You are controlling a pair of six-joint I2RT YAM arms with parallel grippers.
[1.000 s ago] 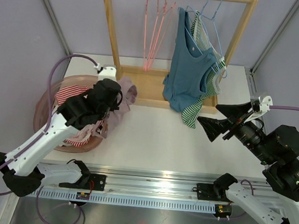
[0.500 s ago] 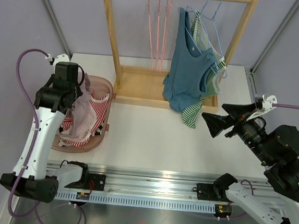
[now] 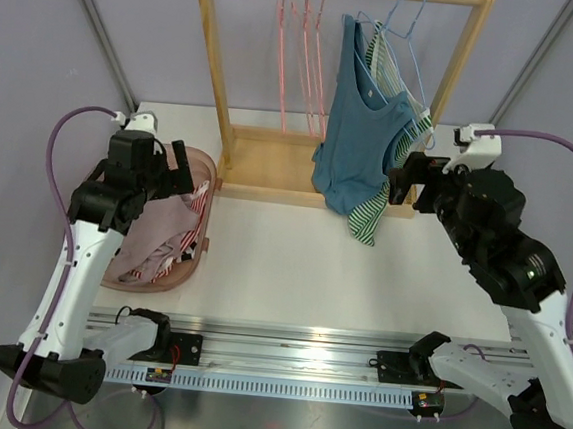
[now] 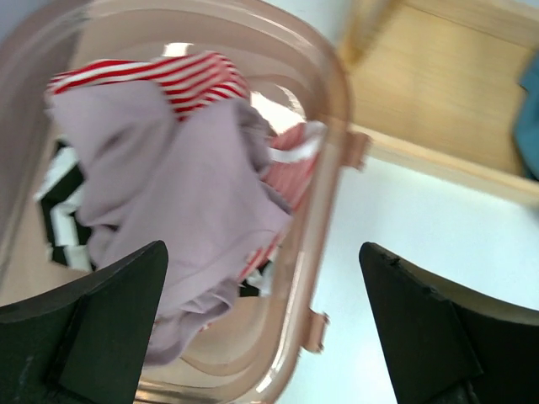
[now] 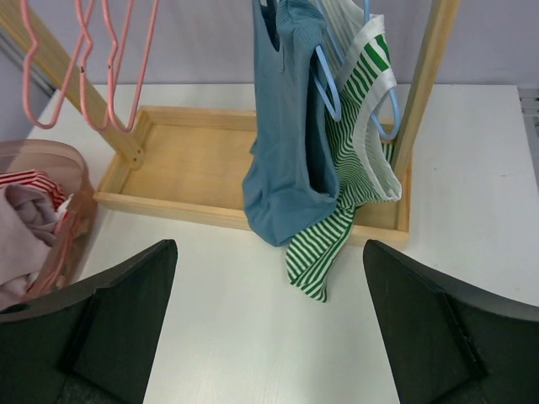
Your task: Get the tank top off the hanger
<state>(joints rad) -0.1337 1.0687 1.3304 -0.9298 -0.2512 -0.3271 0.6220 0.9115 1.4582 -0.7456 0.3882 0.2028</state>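
Hanging blue tank top point(image 3: 359, 131), wooden rack point(image 3: 212, 57), rounded pink plastic basket point(image 4: 324, 210)

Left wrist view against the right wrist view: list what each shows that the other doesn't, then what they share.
Only the left wrist view: the black-and-white striped cloth low in the basket. Only the right wrist view: the pink hangers, the green-striped tank top and the blue tank top hanging whole. Both: the basket, the lilac garment, the red-striped garment, the rack's wooden base and the white table.
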